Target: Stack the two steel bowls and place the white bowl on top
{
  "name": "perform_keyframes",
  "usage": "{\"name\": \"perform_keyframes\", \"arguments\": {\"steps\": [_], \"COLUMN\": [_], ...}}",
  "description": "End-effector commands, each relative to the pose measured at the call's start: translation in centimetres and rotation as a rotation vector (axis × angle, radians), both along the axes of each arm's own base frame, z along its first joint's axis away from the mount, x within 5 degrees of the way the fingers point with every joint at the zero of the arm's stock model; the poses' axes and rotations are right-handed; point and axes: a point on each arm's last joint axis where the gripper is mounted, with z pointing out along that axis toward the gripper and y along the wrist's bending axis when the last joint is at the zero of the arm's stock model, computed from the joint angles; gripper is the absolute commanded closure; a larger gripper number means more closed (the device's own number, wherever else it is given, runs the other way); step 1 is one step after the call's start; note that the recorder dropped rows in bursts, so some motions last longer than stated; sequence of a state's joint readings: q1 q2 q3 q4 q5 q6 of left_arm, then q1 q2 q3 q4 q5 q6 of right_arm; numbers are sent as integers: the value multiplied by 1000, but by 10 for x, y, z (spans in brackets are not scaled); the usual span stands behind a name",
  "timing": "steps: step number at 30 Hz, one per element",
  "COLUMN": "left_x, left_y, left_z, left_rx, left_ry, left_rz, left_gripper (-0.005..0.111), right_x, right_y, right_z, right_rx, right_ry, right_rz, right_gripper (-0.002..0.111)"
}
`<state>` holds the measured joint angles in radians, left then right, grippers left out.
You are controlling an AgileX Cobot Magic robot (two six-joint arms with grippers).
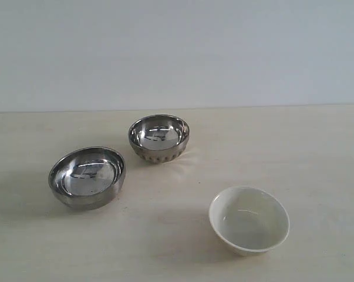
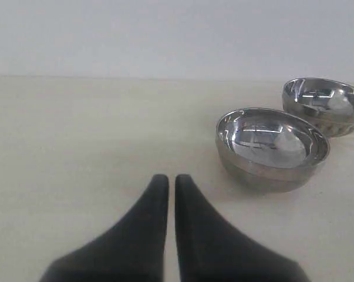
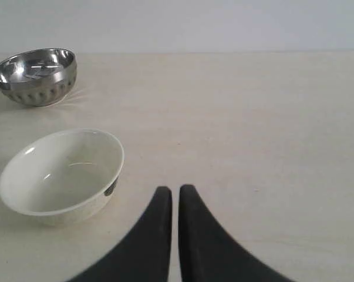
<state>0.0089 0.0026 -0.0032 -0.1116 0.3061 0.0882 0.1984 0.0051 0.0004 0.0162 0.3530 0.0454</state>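
The wider smooth steel bowl (image 1: 87, 177) stands upright at the left of the table. The smaller fluted steel bowl (image 1: 159, 138) sits apart from it, farther back near the middle. The white bowl (image 1: 249, 220) stands alone at the front right. In the left wrist view my left gripper (image 2: 171, 178) is shut and empty, short of the smooth steel bowl (image 2: 272, 148), with the fluted bowl (image 2: 324, 104) behind. My right gripper (image 3: 174, 190) is shut and empty beside the white bowl (image 3: 62, 174); the fluted bowl (image 3: 36, 75) lies beyond. Neither gripper shows in the exterior view.
A pale wooden tabletop (image 1: 294, 147) carries the three bowls, and a plain light wall (image 1: 177, 53) rises behind its far edge.
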Motion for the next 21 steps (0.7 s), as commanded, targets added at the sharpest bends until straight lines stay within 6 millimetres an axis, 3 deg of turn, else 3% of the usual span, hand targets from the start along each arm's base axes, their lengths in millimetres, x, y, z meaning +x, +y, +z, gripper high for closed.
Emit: {"name": "perform_keyframes", "arguments": {"steps": [1, 3, 6, 9, 11, 21], "left_x": [0, 0, 0, -1, -1, -1], "left_y": [0, -2, -11, -18, -20, -19], "left_z": [-1, -1, 3, 9, 11, 13], "left_rx": [-6, -98, -633, -954, -1022, -992], "left_ry": [2, 2, 15, 22, 17, -13], "left_rz": [3, 2, 2, -29, -48, -52], "left_gripper": [103, 103, 103, 103, 103, 103], "right_x": [0, 0, 0, 0, 0, 0], "right_y": [-1, -1, -1, -1, -1, -1], "right_z": [1, 1, 1, 1, 1, 1], "right_rx": [-1, -1, -1, -1, -1, -1], "right_ry": [-18, -18, -18, -18, -18, -18], "right_rz": [-9, -9, -9, -9, -9, -9], "right_gripper": [108, 108, 108, 108, 108, 108]}}
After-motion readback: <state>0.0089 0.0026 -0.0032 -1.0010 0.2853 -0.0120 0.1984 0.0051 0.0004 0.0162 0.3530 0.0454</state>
